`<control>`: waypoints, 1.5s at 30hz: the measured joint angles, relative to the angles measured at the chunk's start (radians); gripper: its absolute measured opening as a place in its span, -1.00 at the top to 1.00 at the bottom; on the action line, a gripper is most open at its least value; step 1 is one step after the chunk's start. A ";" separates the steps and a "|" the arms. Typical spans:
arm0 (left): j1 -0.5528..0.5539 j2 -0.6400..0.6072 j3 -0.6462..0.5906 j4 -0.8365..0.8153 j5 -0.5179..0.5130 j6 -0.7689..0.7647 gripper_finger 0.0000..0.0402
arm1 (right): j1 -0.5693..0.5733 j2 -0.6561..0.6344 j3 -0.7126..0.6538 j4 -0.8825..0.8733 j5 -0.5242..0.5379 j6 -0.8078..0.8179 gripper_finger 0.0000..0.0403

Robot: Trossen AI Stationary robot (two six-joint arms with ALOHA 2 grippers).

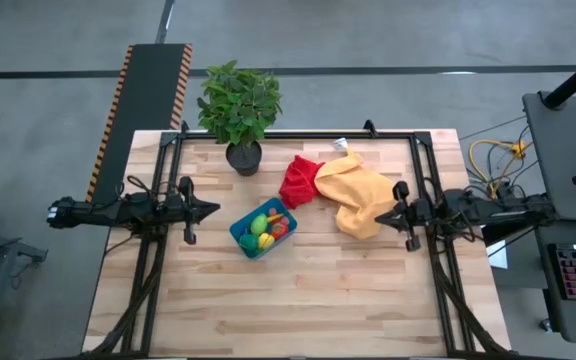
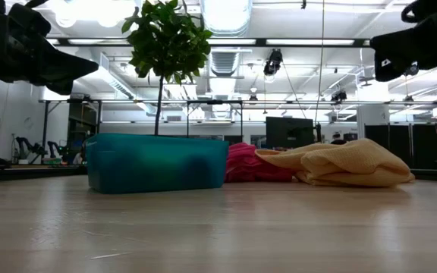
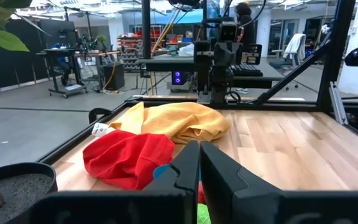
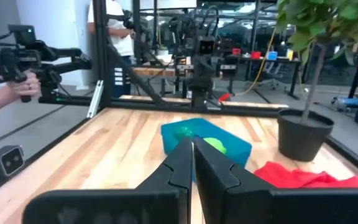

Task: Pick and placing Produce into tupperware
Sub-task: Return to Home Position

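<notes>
Wood table (image 1: 298,300) centre: tupperware (image 1: 242,243) w/ produce (image 1: 260,226) inside, just beside red cloth (image 1: 300,181). I see left gripper (image 1: 213,209) & right gripper (image 1: 378,216) pinched closed, empty, raised at opp. sides.

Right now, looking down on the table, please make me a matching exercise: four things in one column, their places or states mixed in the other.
1 tupperware
2 red cloth
3 yellow cloth
4 potted plant

A standing near the far edge
B beside the right gripper
C holds toy produce
D between plant and yellow cloth

Pairs: 1-C, 2-D, 3-B, 4-A

The left gripper hangs left of the tupperware.
</notes>
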 joint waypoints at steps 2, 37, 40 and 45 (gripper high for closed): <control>0.000 0.000 0.000 -0.001 0.000 0.012 1.00 | -0.002 -0.001 -0.014 0.002 0.000 0.006 0.96; -0.001 0.010 -0.003 -0.008 0.160 -0.039 1.00 | -0.157 0.000 -0.081 0.023 -0.065 -0.027 0.96; -0.001 0.011 -0.003 -0.007 0.159 -0.039 1.00 | -0.157 0.000 -0.081 0.024 -0.043 -0.049 0.96; -0.001 0.012 -0.003 0.000 0.158 -0.039 1.00 | -0.157 0.000 -0.081 0.024 -0.014 -0.070 0.96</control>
